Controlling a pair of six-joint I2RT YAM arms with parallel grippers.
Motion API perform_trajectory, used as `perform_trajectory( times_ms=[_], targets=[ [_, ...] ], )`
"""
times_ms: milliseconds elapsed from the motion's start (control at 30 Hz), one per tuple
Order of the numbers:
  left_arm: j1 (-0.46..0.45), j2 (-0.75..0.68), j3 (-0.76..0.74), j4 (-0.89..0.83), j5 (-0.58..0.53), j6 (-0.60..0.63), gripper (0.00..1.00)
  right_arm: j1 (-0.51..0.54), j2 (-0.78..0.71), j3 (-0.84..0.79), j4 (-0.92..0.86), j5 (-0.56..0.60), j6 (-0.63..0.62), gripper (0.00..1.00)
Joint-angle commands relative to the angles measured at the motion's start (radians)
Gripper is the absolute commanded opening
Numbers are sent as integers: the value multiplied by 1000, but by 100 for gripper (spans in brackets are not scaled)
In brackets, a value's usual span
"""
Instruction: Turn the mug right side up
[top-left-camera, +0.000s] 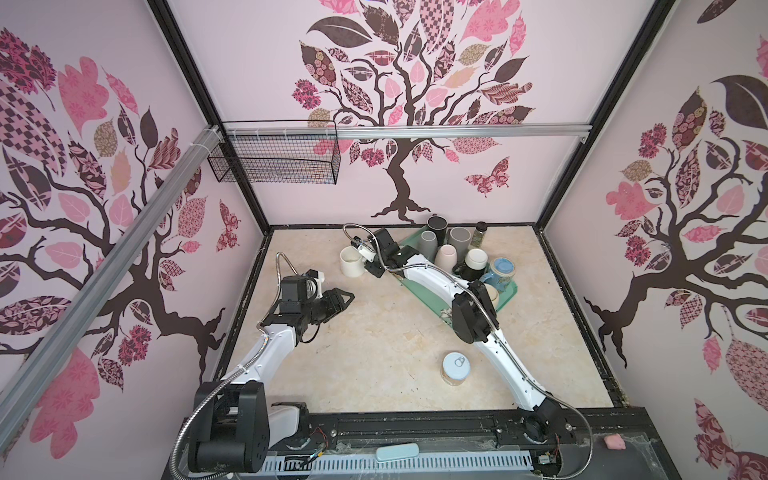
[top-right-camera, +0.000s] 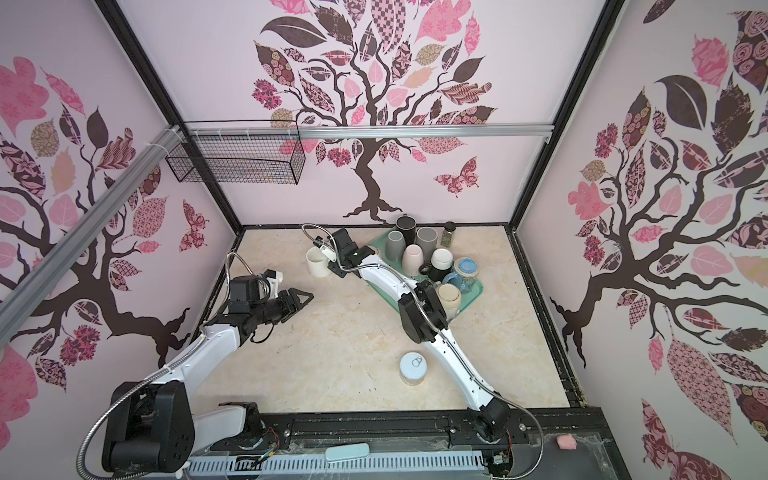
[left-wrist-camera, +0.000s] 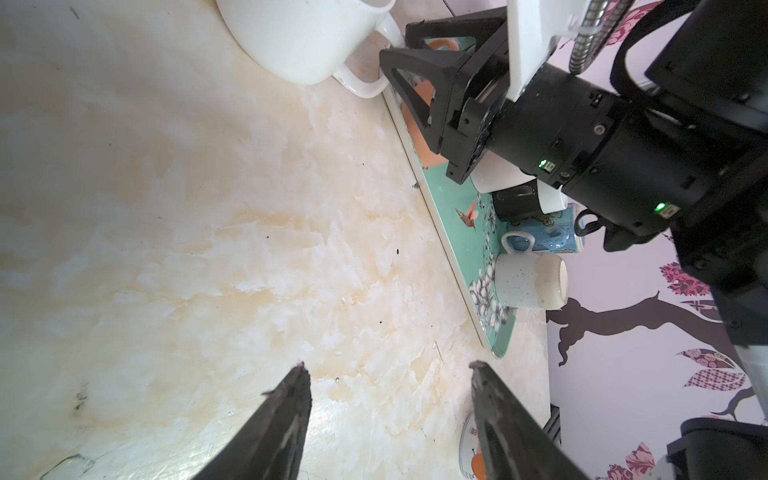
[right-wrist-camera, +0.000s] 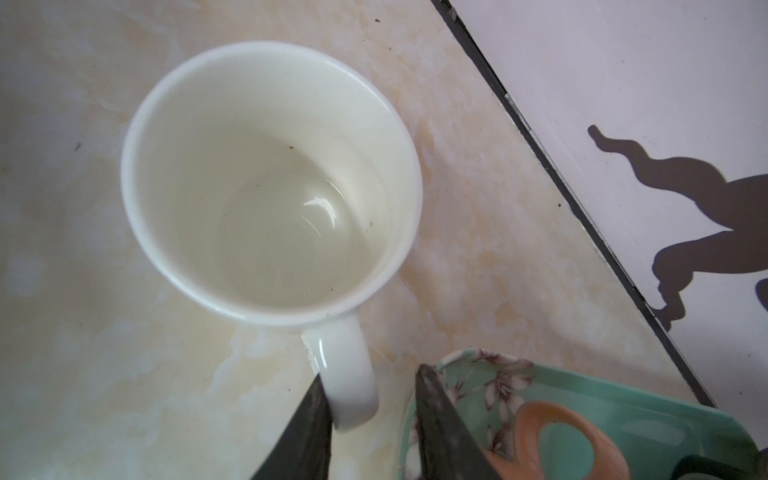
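The mug (top-left-camera: 352, 261) is plain glossy white ceramic with 1 loop handle (right-wrist-camera: 349, 374). It stands upright on its base, mouth up, and the right wrist view shows its inside empty apart from a few dark specks. It sits on the marbled surface (top-left-camera: 374, 332) near the far edge, left of that edge's middle, handle turned toward the right edge.

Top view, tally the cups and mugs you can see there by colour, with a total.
White mug: 1
Black cup: 1
Grey cups: 2
Pink cup: 1
Black-and-white mug: 1
Blue mug: 1
Cream mug: 1
Total: 8
Not counted: orange handle, seen only in wrist views.
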Motion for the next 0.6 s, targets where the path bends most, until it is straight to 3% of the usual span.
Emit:
perform_trajectory(
  times_ms=[0, 333, 567],
  targets=[
    [6, -10, -6, -16, 0, 38, 63, -15, 28, 44, 45, 61, 26, 36],
    [6, -13, -3, -29, 2, 47, 63, -47, 33, 72, 97, 121, 86, 42],
    [6, -14, 13, -49, 0, 64, 63, -59, -14, 80, 44, 54, 136, 44]
  ],
)
